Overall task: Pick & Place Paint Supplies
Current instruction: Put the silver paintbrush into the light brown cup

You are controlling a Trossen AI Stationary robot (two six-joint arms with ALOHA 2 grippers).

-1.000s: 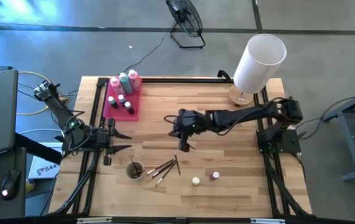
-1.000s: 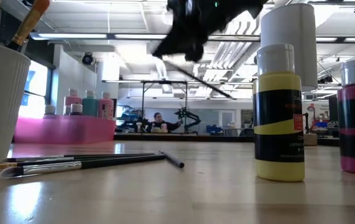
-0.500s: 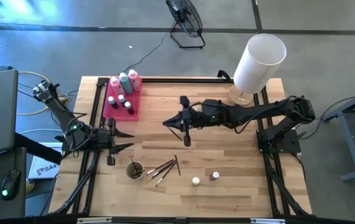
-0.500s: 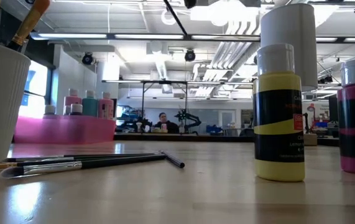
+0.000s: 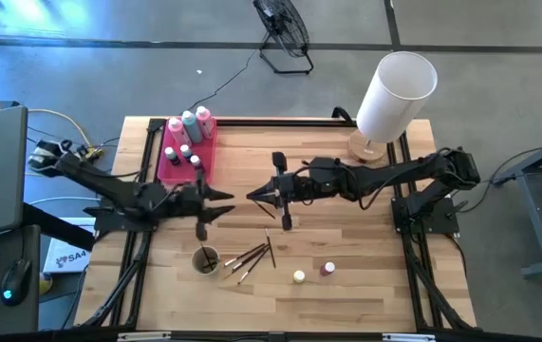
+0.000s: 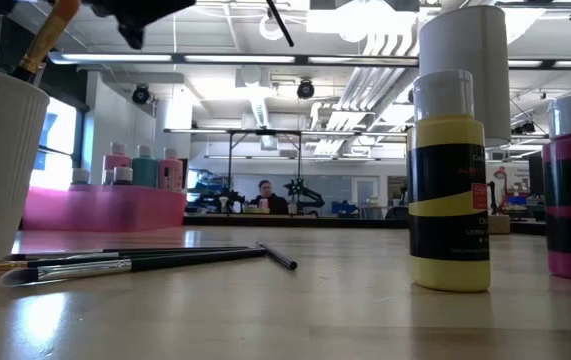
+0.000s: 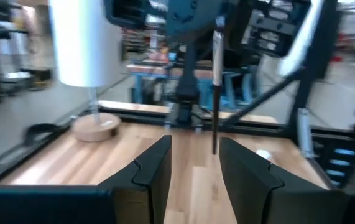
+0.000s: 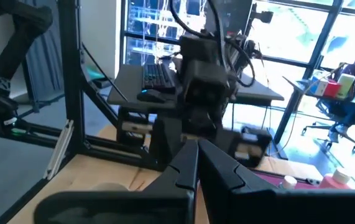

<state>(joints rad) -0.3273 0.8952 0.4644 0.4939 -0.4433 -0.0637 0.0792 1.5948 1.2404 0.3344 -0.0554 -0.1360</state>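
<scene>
Right gripper [image 5: 254, 196], fingers pinching a dark-handled brush [image 5: 284, 188], holds it above mid-tabletop [image 5: 346, 247]; its long axis runs near-vertical, free end downward. Left gripper [image 5: 225, 203], fingers partly spread, faces it closely.

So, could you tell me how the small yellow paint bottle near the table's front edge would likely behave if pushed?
The yellow paint bottle stands upright and looks taller than wide, so a high push would probably tip it. Being round, it would likely roll once down. Its smooth label may be a bit slippery.
</scene>
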